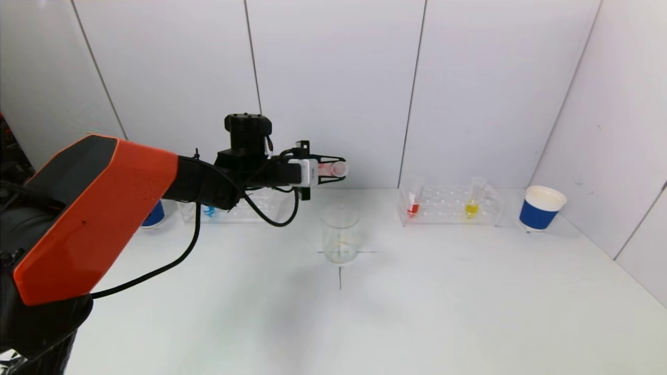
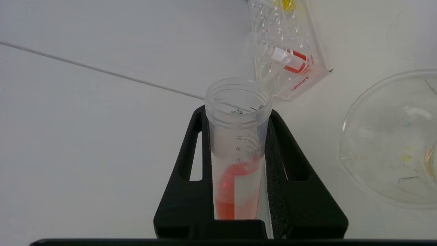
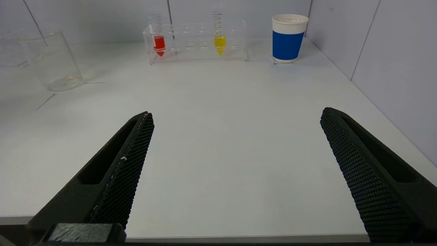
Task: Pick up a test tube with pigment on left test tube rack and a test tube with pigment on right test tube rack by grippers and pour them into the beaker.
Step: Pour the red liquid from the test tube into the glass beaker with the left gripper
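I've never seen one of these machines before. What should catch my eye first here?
Probably the big orange left arm, its left claw shut on a test tube of red liquid, held almost level above and behind the glass beaker at the middle of the white table. Next, the clear rack at the back right, with one red and one yellow tube, and a blue paper cup beside it.

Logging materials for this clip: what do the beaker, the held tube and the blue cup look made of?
Beaker: clear, glossy, probably glass; see-through wall. Test tube in the left gripper: translucent, slightly cloudy, likely plastic, with printed graduations. Blue cup: matte, likely paper, ribbed white rim band.
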Controlling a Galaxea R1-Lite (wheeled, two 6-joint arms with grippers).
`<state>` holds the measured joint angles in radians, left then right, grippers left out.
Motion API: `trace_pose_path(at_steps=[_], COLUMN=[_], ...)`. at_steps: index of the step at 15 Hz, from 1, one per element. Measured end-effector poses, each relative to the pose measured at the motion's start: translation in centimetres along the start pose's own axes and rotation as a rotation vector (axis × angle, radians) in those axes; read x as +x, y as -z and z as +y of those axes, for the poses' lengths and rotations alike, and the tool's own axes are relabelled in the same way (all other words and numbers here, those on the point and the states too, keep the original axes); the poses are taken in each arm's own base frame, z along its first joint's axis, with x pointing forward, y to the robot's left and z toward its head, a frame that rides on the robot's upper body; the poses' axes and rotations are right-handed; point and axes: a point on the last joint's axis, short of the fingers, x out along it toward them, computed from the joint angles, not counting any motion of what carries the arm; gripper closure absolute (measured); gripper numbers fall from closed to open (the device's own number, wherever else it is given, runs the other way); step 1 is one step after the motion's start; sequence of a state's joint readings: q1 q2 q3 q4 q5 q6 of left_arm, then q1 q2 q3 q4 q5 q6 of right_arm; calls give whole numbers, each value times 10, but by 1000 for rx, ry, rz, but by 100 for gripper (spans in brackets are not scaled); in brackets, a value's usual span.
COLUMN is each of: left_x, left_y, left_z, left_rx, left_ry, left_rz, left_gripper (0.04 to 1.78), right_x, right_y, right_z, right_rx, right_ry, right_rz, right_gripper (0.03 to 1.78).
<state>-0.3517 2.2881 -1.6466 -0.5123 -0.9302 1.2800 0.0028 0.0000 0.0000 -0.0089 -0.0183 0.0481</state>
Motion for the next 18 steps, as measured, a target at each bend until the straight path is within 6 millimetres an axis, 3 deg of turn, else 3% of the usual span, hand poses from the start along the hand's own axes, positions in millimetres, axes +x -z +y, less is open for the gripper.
trace_pose_path(at_steps=[4,18], left_x=[2,6], left_y=[10,15], left_z=[-7,-13], left_rx=[62,203], left_ry=[-20,-48], left_rz=[-24,-68], left_gripper=[137,137], right_x=[0,0], right_y=[0,0], right_z=[0,0], right_rx=[0,0], right_ry=[0,0], right_rz=[0,0], right_gripper=[4,4])
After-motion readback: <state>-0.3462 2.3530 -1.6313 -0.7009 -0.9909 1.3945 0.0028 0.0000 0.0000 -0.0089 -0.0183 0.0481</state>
